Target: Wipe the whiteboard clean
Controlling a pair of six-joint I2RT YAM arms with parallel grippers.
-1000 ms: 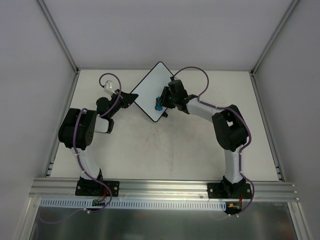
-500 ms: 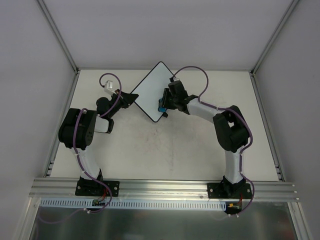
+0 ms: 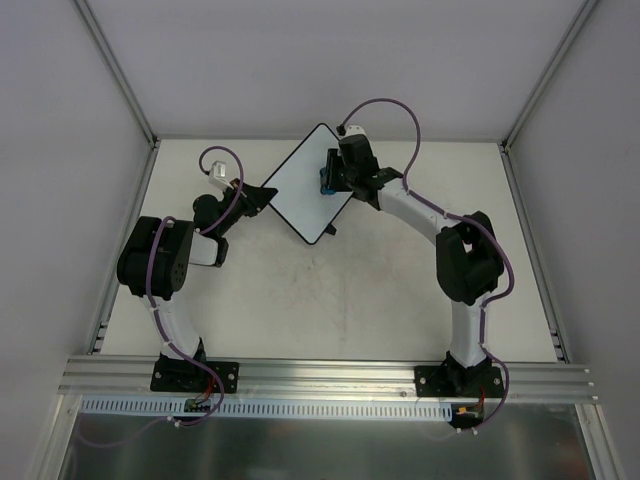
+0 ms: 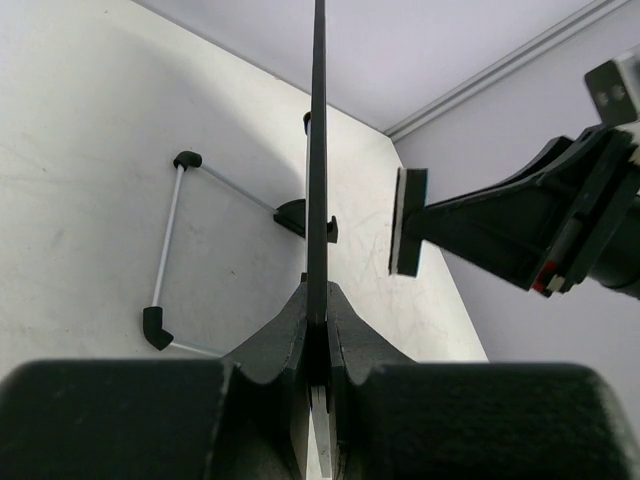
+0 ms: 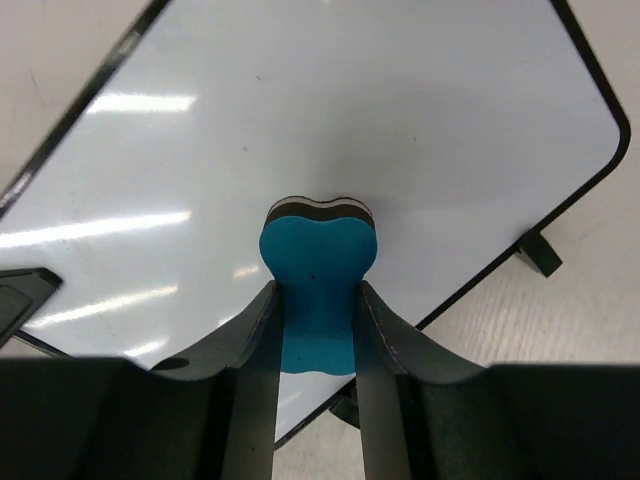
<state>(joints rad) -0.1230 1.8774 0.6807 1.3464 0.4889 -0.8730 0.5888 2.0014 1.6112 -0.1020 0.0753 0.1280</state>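
Observation:
The whiteboard (image 3: 300, 190) stands tilted on the table at the back centre, white with a thin black rim. My left gripper (image 3: 266, 193) is shut on its left corner. In the left wrist view the board (image 4: 318, 140) is edge-on between my shut jaws (image 4: 318, 312). My right gripper (image 3: 329, 178) is shut on the small blue eraser (image 3: 323, 186) and holds it just off the board's far right part. In the right wrist view the eraser (image 5: 318, 262) is in front of the board (image 5: 420, 110), which looks clean around it. The eraser (image 4: 406, 222) also shows in the left wrist view.
The board's wire stand with black tabs (image 4: 168, 240) rests on the table behind the board, and one black foot (image 5: 541, 254) shows under the board's edge. The white table (image 3: 330, 290) is walled by grey panels and aluminium rails (image 3: 125, 85).
My right gripper has moved the eraser from the board's near right edge up toward its far corner. The left gripper and the board have stayed still.

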